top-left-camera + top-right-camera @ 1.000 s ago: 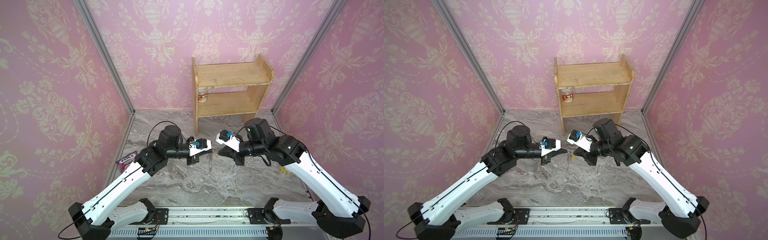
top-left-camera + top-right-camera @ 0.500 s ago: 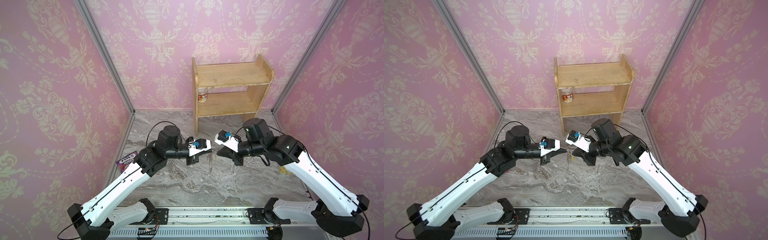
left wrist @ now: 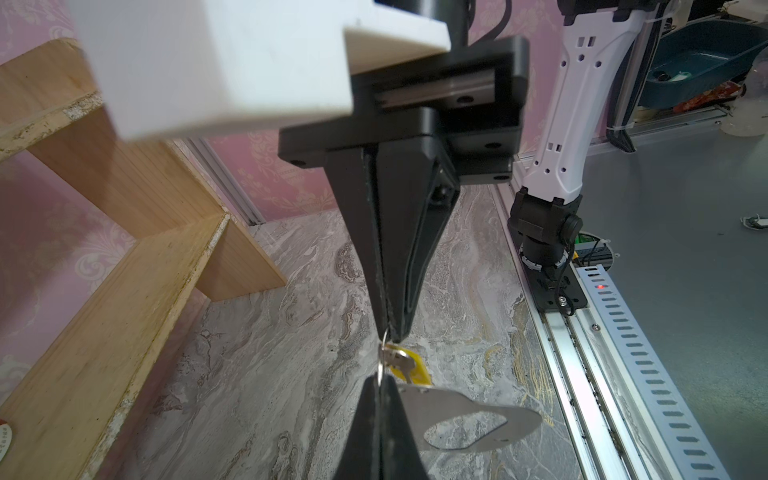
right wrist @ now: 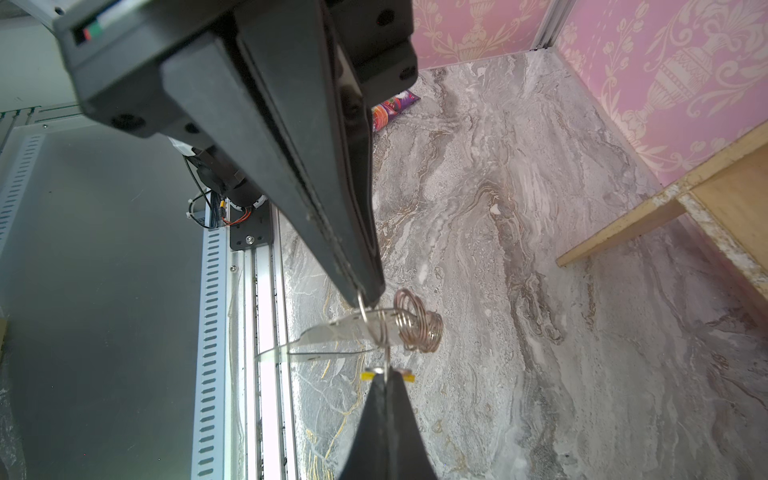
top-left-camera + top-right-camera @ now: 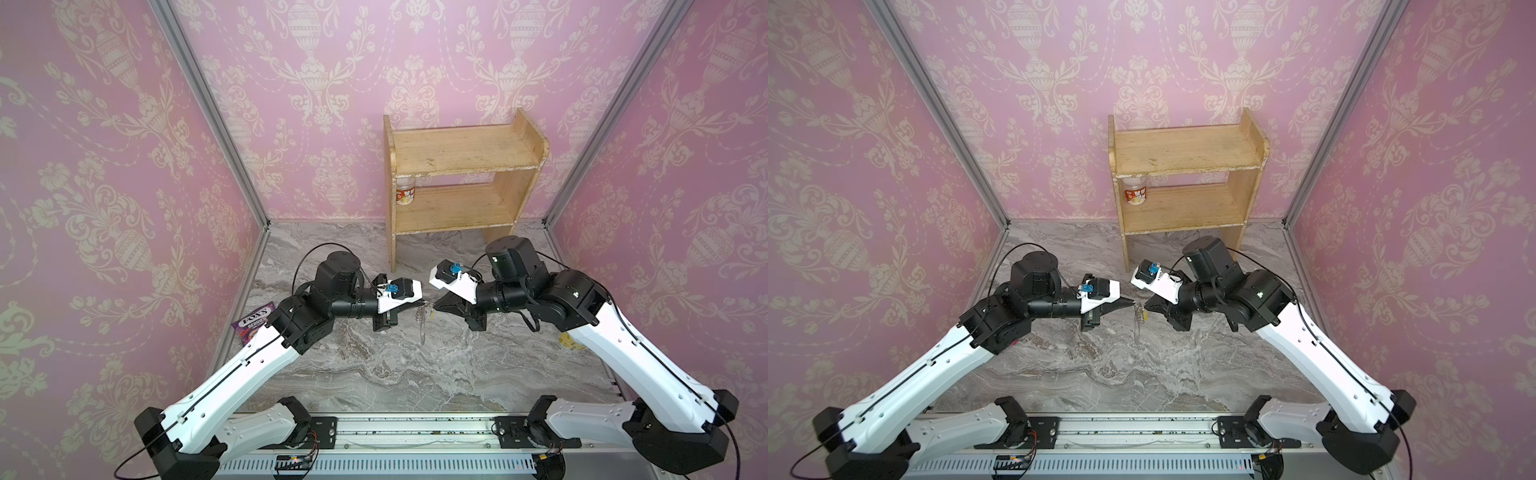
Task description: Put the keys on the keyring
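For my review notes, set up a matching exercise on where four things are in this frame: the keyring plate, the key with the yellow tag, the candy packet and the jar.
Things:
1. keyring plate
2. key with yellow tag
3. candy packet
4. jar

Places:
A. on the lower board of the wooden shelf
B. held up by the left gripper
C. lying on the table near its left edge
D. held up by the right gripper

Pairs: 1-B, 2-D, 3-C, 4-A

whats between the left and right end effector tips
In the left wrist view, a thin metal ring bridges the left end effector and right end effector, with the small metal key and yellow rectangular plastic tag beside it.
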`<state>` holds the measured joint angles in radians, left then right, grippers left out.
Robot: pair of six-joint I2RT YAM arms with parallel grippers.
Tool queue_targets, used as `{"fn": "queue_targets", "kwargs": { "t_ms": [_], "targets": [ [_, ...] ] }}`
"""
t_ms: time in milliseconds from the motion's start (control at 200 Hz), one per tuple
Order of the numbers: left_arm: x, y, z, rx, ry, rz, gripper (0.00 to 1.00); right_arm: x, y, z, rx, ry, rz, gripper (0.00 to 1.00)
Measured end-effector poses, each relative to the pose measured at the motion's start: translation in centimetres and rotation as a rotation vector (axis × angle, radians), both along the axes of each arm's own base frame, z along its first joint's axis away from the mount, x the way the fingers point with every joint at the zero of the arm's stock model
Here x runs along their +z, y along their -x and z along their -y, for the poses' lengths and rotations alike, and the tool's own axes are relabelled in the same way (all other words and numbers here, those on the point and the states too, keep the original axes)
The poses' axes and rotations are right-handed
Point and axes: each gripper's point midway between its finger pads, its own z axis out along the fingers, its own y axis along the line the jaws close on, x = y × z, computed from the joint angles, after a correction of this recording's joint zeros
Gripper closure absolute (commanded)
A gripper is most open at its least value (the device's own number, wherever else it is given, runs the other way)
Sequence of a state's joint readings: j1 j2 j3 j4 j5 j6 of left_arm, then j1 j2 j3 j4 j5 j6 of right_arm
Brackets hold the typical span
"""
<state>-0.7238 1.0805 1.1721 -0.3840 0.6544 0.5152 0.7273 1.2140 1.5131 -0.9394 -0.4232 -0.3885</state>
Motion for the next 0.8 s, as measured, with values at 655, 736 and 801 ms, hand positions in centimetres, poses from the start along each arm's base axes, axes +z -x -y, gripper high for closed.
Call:
{"fn": "queue_targets", "kwargs": {
  "t_ms": [655,736,801],
  "targets": [
    [1.0,-0.1,-0.4,0.024,0.02,0.036,1.0,0.3,-0.1,-0.2,0.005,-0.012,0.006,1.0],
    [1.1,-0.1,-0.4,0.028,0.023,0.041,1.0,0.3,0.0,-0.2,0.003,-0.013,0.004,1.0],
    [1.1,-0.2,-0.4,0.029,0.023,0.042,1.0,0.3,-0.1,-0.2,0.001,-0.015,0.001,1.0]
  ]
}}
